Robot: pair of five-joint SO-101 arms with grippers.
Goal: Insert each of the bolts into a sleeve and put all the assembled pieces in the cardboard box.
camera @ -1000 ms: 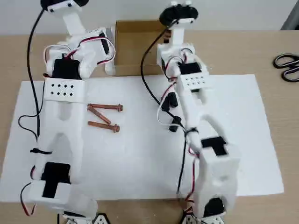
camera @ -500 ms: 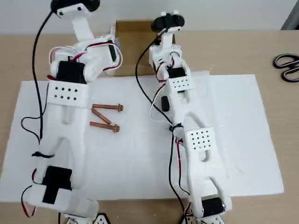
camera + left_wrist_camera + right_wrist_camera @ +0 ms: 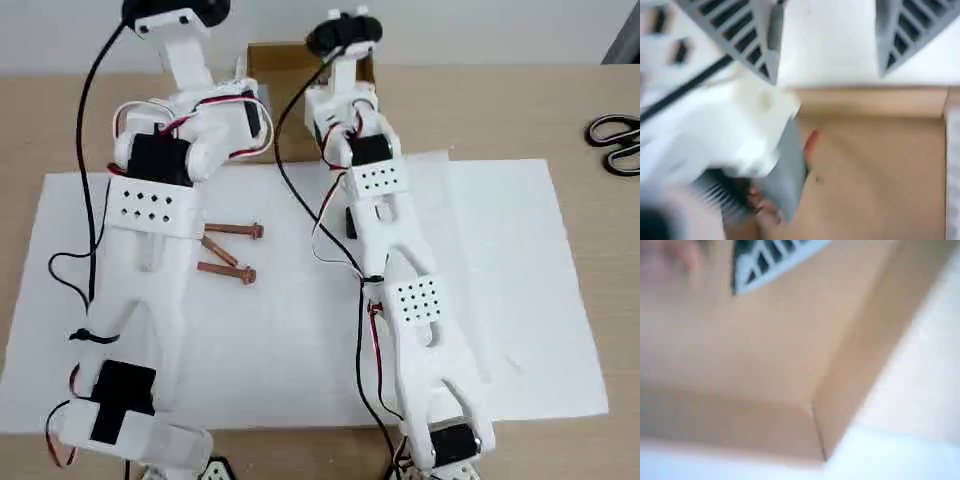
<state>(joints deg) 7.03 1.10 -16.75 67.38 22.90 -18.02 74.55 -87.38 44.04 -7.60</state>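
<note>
Locate three bolts (image 3: 235,229) lying flat on white sheet (image 3: 500,300), approx. 9–10 o'clock of sheet centre, just beside left arm. Bunched close, poss. in contact at one end. Cannot tell if sleeved. Treat as pending stock: kept outside box, within left-arm reach for pickup.

Find cardboard box (image 3: 280,55) at 12 o'clock edge of sheet, open side up. Set on centre line between arms, presumably for drop-off access from either side.

Note copper piece (image 3: 811,142) within box opening, apparently clamped in right tool (image 3: 767,192). Blurred, so read as an assembled bolt by judgement only. Held low over box floor, prob. to limit bounce and roll on release.

Read left tool (image 3: 829,70) as wide, w/ nothing between jaws. Positioned over box at 9 o'clock side of right tool, near it. Likely standing by, clear of drop path.

Step in hand (est.): deposit of one piece. Judge task far from complete, w/ three bolts outside box.

Next move (advice): release w/o striking box wall. Watch clearance between arms and cables, both wrists being crowded over same opening.

Disregard scissors (image 3: 612,143) at 2 o'clock on bare table (image 3: 500,110), well apart from work area.
</note>
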